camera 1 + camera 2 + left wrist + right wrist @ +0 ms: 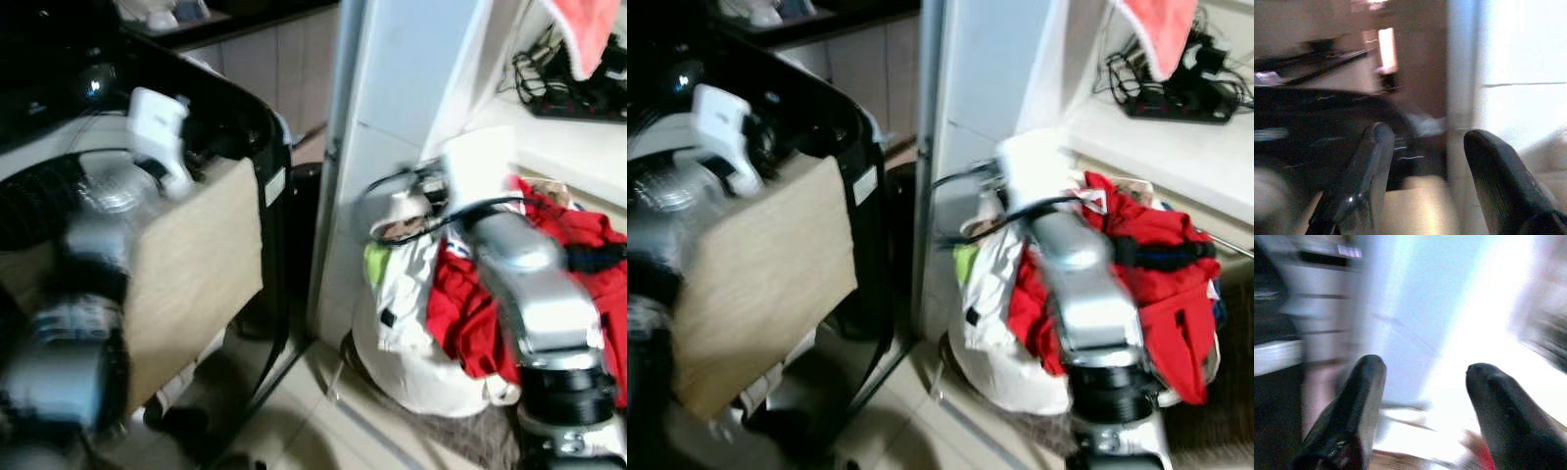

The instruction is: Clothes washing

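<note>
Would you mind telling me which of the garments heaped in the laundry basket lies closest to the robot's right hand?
The white garment draped down the basket's front; the right hand hovers just above it, while the red clothing lies farther to the right.

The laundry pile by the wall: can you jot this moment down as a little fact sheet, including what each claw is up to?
Laundry: red garments heaped with white clothes in a white basket on a brown seat
Right claw: fingers apart, holding nothing, arm stretched over the pile
Left claw: fingers apart, holding nothing, raised by the washing machine
Washing machine: black, on the robot's left, beige panel on its side
Counter: power strip with cables, pink cloth hanging above
Image quality: blurred
</note>
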Motion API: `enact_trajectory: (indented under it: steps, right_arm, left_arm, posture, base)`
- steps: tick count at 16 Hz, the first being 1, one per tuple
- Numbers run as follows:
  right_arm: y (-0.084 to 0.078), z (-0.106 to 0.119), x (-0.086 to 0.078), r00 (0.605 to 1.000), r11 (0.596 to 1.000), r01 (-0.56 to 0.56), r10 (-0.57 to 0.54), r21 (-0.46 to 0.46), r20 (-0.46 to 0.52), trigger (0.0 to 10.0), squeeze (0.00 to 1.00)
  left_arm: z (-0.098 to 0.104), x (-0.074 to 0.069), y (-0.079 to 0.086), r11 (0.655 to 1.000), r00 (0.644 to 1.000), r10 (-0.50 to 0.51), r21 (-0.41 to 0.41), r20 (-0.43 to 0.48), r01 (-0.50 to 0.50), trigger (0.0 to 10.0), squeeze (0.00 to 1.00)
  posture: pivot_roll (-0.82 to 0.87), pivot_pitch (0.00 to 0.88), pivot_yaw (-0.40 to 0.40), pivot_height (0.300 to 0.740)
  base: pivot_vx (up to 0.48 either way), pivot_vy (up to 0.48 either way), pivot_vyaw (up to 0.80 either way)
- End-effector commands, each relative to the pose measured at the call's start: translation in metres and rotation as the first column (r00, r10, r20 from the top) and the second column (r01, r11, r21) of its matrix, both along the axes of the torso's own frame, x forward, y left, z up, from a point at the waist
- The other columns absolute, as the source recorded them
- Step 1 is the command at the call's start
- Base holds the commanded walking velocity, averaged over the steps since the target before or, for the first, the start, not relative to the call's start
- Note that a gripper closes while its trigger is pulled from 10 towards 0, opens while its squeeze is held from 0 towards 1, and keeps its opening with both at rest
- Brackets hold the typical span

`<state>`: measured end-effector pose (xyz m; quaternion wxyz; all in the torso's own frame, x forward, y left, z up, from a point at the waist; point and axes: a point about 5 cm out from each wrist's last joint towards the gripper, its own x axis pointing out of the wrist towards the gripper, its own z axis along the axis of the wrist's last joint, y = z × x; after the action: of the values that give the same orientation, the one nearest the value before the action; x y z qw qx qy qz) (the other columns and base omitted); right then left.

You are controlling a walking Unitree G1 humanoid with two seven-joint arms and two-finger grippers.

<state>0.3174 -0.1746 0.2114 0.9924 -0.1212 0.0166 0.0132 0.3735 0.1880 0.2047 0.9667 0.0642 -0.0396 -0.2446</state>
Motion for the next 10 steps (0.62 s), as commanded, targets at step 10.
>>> enact_trajectory:
  steps: [10]
  right_arm:
    - [-0.06, -0.04, -0.023, 0.816, 0.754, 0.578, -0.545, 0.312, -0.195, 10.0, 1.0]
  left_arm:
    - [0.007, -0.099, -0.092, 0.754, 0.757, -0.653, -0.106, -0.013, 0.649, 10.0, 0.0]
  posture:
    - [-0.13, 0.0, -0.025, 0.74]
  base:
    - [0.0, 0.0, 0.0]
